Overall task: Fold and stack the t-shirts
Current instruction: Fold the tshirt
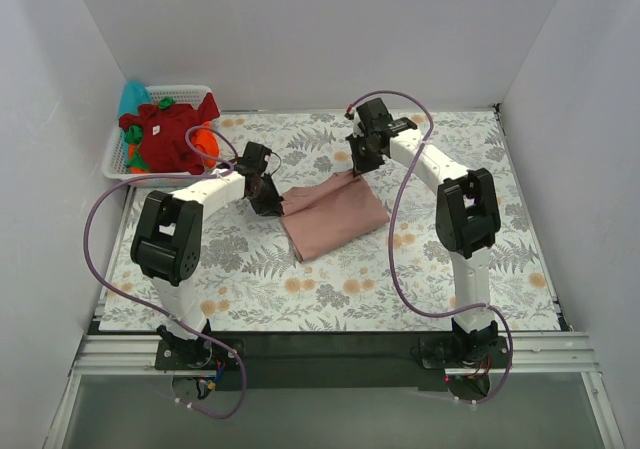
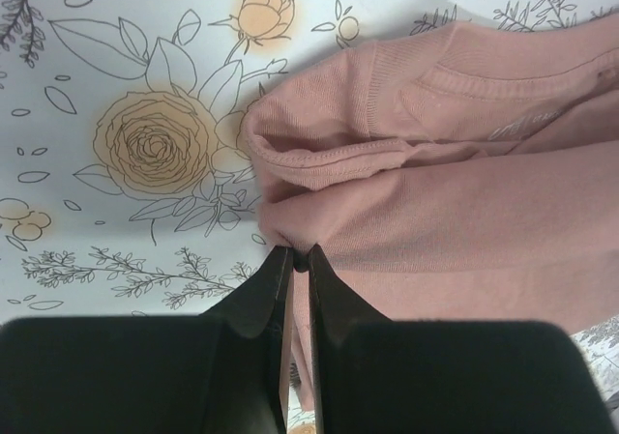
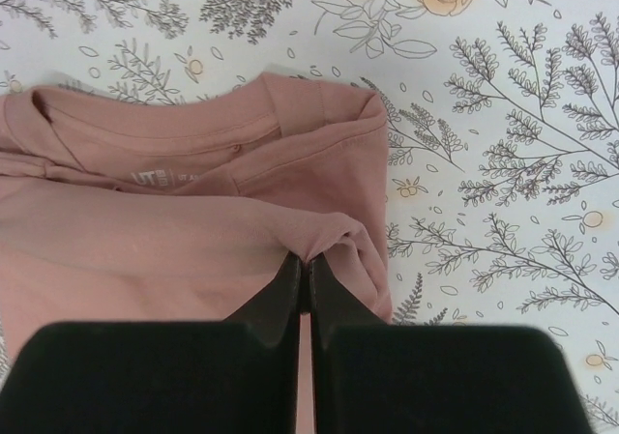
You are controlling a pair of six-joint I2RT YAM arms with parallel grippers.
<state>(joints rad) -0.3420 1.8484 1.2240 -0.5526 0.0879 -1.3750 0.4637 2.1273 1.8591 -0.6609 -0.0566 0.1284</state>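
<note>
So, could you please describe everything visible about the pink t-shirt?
The dusty-pink t-shirt is soft knit cotton by its look, folded into a rough rectangle mid-table on the floral cloth. Its ribbed collar and inner neck label show. The left gripper and right gripper each pinch a folded edge.

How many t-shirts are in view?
4: a dusty-pink cotton tee on the floral tablecloth; a dark red tee, an orange tee and a teal tee heaped in the white slatted basket. More may be hidden.
</note>
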